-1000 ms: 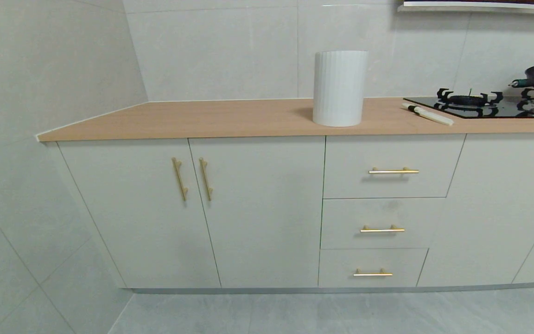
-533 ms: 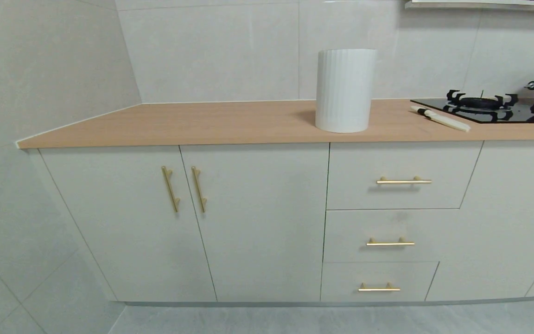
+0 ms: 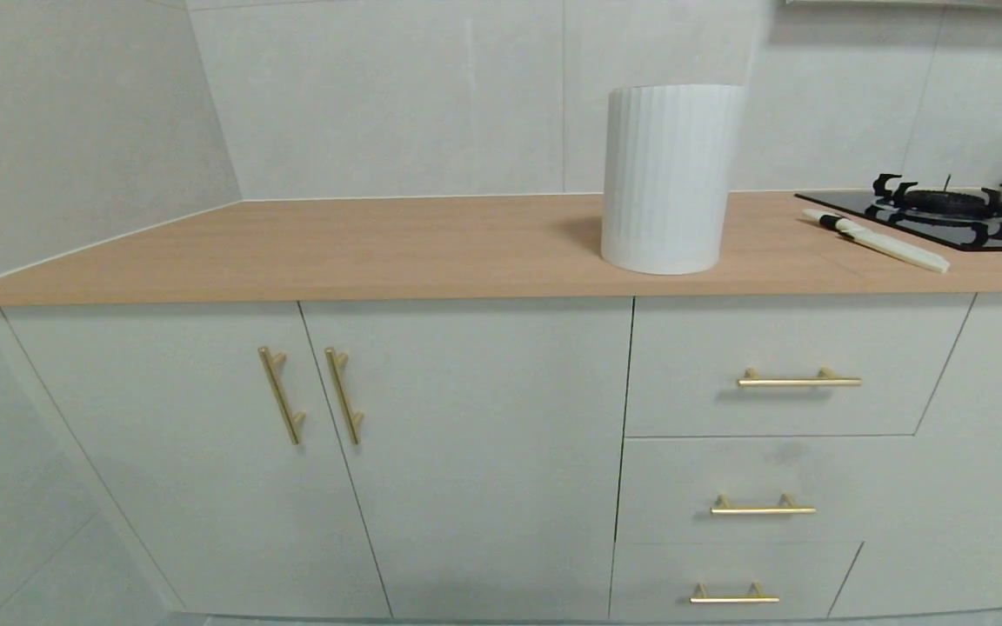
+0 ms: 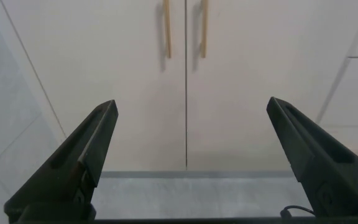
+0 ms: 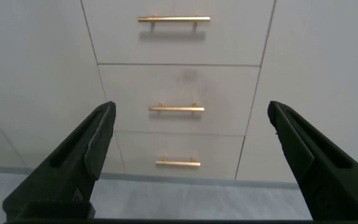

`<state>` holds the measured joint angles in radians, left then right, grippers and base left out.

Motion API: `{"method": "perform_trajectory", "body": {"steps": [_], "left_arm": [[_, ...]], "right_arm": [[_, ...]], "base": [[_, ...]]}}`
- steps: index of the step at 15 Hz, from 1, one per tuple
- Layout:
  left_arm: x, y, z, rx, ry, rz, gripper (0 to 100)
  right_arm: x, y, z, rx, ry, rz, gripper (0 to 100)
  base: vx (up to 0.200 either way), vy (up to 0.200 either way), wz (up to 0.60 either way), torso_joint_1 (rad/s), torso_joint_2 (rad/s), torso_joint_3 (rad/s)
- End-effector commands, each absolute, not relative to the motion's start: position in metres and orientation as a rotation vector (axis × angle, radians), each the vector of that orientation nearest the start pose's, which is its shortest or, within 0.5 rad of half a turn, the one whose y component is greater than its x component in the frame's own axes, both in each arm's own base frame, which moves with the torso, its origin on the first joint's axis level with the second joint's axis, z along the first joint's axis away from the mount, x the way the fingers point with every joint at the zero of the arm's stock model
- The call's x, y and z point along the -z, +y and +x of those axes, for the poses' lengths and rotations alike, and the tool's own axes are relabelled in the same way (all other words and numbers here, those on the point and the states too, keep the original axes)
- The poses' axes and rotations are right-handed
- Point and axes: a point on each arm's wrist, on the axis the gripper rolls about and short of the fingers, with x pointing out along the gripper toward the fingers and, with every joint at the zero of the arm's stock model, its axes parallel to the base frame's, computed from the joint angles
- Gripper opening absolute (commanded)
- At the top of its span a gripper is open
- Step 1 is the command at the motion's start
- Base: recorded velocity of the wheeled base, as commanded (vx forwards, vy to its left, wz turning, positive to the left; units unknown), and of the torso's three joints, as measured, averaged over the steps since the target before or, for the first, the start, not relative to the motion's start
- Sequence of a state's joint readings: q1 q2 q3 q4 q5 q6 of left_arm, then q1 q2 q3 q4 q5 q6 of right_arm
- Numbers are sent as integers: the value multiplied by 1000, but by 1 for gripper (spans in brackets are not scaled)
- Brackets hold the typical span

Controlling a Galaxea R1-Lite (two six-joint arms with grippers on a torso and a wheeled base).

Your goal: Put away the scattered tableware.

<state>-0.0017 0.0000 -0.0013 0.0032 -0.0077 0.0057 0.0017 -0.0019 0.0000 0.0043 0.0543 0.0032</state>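
Black left hand [image 4: 191,107]: fingers spread wide with nothing between them, held low in front of the double doors [image 3: 466,435].
Black right hand [image 5: 191,109]: fingers also spread wide and bare, facing the stack of drawers.
Grey floor [image 4: 191,193]: pale tiles running up to the cabinet's foot.
Cabinet front: off-white; the two doors carry upright brass handles [image 3: 281,396] side by side at the seam.
Drawers: top drawer [image 3: 797,348], middle drawer [image 3: 762,478] and bottom drawer [image 3: 727,574], all closed, each with a level brass bar.
Tabletop [image 3: 379,243]: light wood, running into a corner on the left.
White ribbed container [image 3: 668,174]: upright on the tabletop above the drawers.
Knife [image 3: 875,242]: cream with a dark band, lying flat to the right of the container, just beside the hob's near corner.
Hob [image 3: 988,230]: black glass with a burner grate [image 3: 945,198].
Walls [image 3: 397,96]: large pale grey tiles.
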Motion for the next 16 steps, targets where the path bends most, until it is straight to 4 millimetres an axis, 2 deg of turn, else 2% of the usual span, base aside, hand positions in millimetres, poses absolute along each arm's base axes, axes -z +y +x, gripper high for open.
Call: {"method": "perform_trajectory", "body": {"steps": [1,8,15,16], "left_arm": [[-76,0,-23,9,2,6,100],[-76,0,-23,9,2,5,100],[-76,0,-23,9,2,6,100],[-75,0,-23,9,3,6,100]], "right_arm": [[-75,1,-23,-55,5,3,100],[-75,1,-23,-55,5,3,100],[-75,1,-23,-55,5,3,100],[-75,1,-23,-55,5,3,100]], "base": [[200,0,0,7,2,2],[200,0,0,1,2,4],[0,0,0,0,0,0],[0,-200,0,2,-2,2]]}}
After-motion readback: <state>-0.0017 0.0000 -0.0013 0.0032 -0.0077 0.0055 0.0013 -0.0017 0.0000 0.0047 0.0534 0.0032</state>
